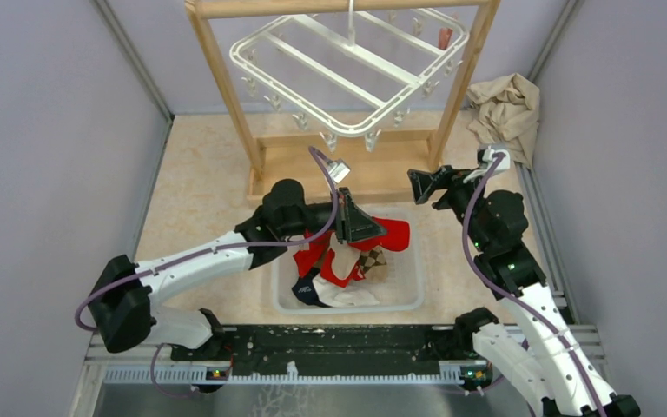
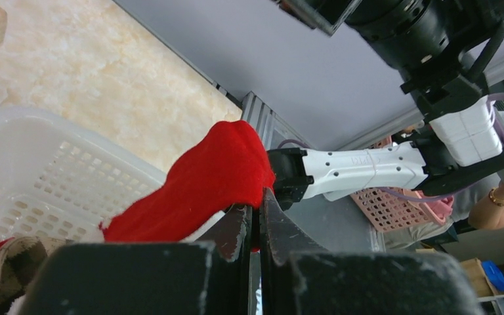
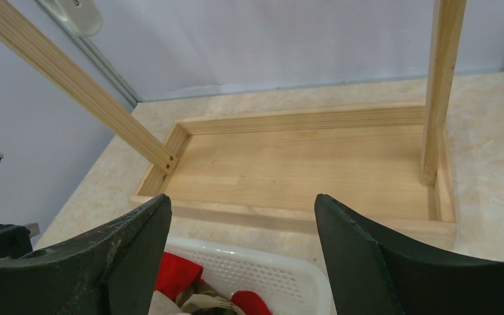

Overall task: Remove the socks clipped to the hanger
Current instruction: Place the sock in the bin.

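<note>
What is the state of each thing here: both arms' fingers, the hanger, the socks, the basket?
Left arm's fingers: shut on a red fabric sock.
Red fabric sock: pinched, trailing into the white perforated plastic basket.
Right arm's fingers: open, empty.
White plastic rectangular hanger: hanging from the wooden frame, nearly all clips empty.
Small red item: hanging at the hanger's far right corner.
Basket: holding several loose socks.

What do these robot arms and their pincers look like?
The left arm and right arm have white shells, bulky black joints and a thin purple cable each. The left gripper and right gripper each have two scuffed black wedge-shaped fingers.
</note>
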Robot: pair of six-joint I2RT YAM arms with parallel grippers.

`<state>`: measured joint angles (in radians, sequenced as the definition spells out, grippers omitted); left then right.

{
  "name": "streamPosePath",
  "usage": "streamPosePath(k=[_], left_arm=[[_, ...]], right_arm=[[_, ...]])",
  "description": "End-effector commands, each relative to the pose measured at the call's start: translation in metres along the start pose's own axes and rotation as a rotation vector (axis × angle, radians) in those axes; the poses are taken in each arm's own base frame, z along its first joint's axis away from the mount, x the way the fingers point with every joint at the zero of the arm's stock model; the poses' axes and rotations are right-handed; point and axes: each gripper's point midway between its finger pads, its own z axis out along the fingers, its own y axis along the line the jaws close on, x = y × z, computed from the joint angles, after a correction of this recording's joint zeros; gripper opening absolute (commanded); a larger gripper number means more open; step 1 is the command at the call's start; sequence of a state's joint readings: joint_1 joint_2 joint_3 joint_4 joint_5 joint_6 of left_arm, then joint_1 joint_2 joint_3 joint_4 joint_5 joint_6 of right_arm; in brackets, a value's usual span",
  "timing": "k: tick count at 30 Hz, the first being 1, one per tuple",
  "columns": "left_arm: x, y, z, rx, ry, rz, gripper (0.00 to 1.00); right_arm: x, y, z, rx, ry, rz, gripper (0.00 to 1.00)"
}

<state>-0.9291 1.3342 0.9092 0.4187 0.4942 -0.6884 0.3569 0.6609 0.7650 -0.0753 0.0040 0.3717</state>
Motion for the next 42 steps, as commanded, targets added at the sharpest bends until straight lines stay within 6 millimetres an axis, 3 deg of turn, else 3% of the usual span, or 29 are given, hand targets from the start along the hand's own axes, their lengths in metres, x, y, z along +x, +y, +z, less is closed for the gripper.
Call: streamPosePath(k=[1,13,25,31,39,41,42], left_arm=[[0.013,0.004,0.004,0.004,0.008,-0.007,0.07],[0.075,0.034,-0.008,-0.066,0.119,-0.094,0.19],[0.121,0.046,-0.019,-0.100,0.220,-0.138,0.48],[0.122,0.050,-0.025,-0.142,0.222,-0.112,0.59],[0.106,0.048,-0.033,-0.200,0.201,-0.052,0.70],[0.102,0.047,-0.034,-0.211,0.194,-0.038,0.81],[0.100,0.047,-0.035,-0.217,0.192,-0.032,0.92]], right_arm=[[-0.011,-0.001,-0.003,0.010,-0.042,0.010,0.80],[-0.007,-0.003,-0.003,0.013,-0.031,0.007,0.80],[-0.001,-0.002,-0.002,0.006,-0.013,0.006,0.81],[0.002,-0.003,-0.002,0.006,-0.005,0.003,0.81],[0.009,-0.006,0.000,0.012,0.010,0.000,0.81],[0.013,-0.005,0.000,0.003,0.019,-0.003,0.81],[0.015,-0.004,0.000,-0.009,0.024,-0.004,0.81]])
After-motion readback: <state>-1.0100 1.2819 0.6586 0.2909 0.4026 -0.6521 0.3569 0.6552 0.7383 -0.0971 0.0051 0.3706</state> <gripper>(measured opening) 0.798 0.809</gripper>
